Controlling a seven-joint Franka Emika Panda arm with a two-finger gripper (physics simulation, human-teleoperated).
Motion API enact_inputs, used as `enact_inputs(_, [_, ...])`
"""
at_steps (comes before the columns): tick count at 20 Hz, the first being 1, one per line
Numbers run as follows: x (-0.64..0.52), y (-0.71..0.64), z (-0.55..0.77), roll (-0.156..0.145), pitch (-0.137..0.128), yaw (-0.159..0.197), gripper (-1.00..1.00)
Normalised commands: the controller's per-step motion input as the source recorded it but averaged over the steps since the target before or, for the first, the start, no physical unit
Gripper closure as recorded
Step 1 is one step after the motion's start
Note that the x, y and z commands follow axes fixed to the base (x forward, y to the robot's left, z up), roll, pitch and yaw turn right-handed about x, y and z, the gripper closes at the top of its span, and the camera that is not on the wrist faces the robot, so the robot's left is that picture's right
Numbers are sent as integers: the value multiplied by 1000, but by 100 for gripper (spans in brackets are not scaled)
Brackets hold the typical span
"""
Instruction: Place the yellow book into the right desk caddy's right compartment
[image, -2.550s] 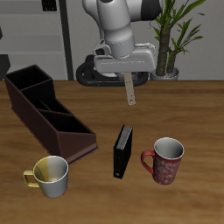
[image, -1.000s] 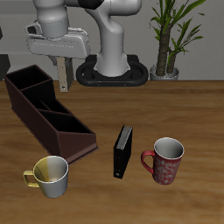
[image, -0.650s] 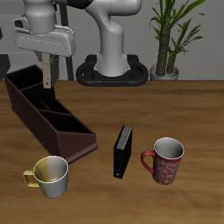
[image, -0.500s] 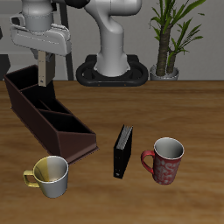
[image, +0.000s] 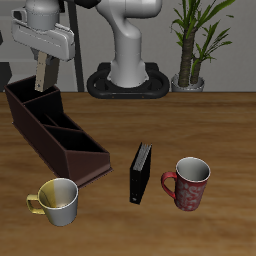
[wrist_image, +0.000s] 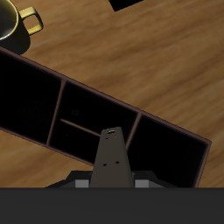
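Now, progress: I have the yellow book (image: 41, 72) above the right desk caddy's (image: 75, 150) far end.
End effector (image: 42, 60): clamped on the book.
Left: lowering, release.

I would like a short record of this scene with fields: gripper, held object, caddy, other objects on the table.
gripper: above the far end of the caddy, shut on the book
held object: yellow book, hanging upright, not yet inside the caddy
caddy: right desk caddy, dark reddish-brown, compartments look empty
other objects: black book standing upright; yellow mug; red mug
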Motion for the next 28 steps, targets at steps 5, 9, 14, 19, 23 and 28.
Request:
enact_inputs(5, [-197,-345,83,-31,2,-18,100])
enact_inputs(9, [-148,-444,20,-65,0,-21,100])
enact_inputs(14, [-126,-309,-1,-70,-5,0,100])
enact_inputs(19, [54,-72,-179,-31,34,8,100])
enact_inputs(23, [23,96,-168,15,21,11,100])
enact_inputs(28, [-26,110,-122,17,14,1,100])
